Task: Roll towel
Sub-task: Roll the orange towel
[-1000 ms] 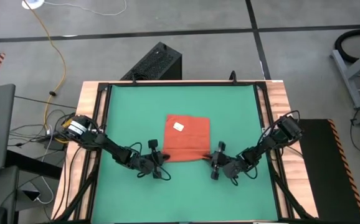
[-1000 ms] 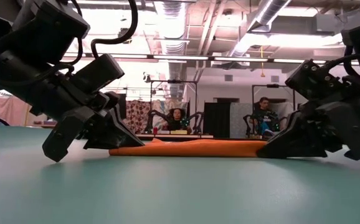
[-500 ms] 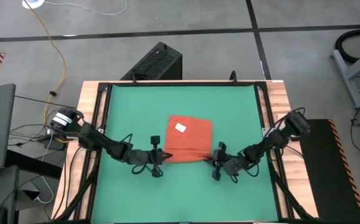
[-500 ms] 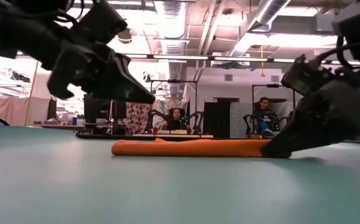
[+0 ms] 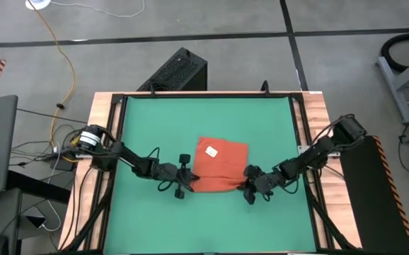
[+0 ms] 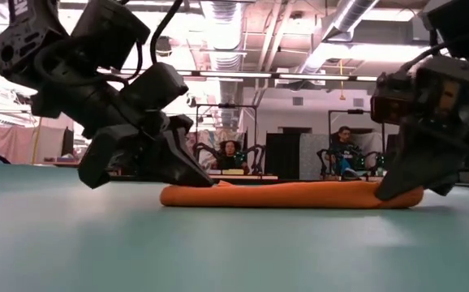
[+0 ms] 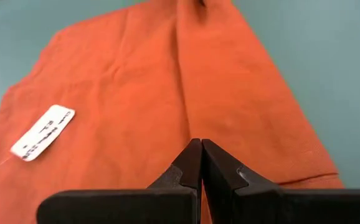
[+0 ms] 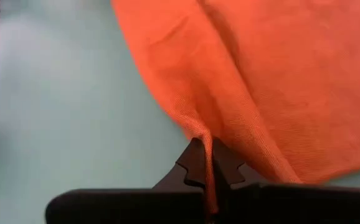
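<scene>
A soft, finely woven orange-red towel is laid flat on the smooth green mat of the wood-edged counter, about midway between its near and far sides. A small white tag is carried on its upper face, and shallow creases are seen across the cloth. The left gripper is positioned at the near left corner, jaws closed on the towel's edge. The right gripper is positioned at the near right corner, jaws closed on a pinched fold. A black box is placed on the floor beyond the counter; seated people are visible in the room behind.

Two dark jointed arms, looped black cables, silver base collar.
</scene>
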`<action>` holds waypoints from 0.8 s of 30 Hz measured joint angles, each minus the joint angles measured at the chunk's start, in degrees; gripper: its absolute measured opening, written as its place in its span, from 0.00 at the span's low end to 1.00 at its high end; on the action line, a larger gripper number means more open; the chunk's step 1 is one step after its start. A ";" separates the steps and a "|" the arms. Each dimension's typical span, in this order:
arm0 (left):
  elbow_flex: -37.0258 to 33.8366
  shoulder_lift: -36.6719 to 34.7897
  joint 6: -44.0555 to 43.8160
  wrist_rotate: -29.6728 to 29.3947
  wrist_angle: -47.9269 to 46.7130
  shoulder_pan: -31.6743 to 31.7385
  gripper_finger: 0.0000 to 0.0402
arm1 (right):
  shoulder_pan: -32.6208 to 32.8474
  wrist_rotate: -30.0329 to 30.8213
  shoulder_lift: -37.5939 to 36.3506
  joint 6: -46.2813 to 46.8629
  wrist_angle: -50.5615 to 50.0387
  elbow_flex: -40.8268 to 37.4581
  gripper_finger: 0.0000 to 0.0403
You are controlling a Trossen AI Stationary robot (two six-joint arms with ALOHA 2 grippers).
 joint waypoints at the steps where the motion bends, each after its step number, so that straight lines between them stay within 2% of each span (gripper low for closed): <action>1: 0.04 0.19 0.00 0.20 0.07 0.00 0.00 | -0.51 -0.59 -0.79 2.04 -0.27 0.00 0.03; 6: 0.07 0.91 -0.49 2.31 -0.07 0.02 0.00 | -2.83 -3.09 -4.19 10.74 0.00 0.09 0.03; 13: 0.09 0.91 -3.57 5.80 -0.46 0.00 0.00 | -5.38 -3.19 -7.29 21.90 -5.69 0.20 0.03; 21: 0.18 0.78 -7.96 11.04 -2.44 0.02 0.00 | -9.06 -6.83 -10.49 26.62 -5.08 0.22 0.03; 24: 0.18 0.78 -9.28 13.12 -3.05 0.00 0.00 | -11.83 -10.27 -11.88 28.07 -4.98 0.23 0.03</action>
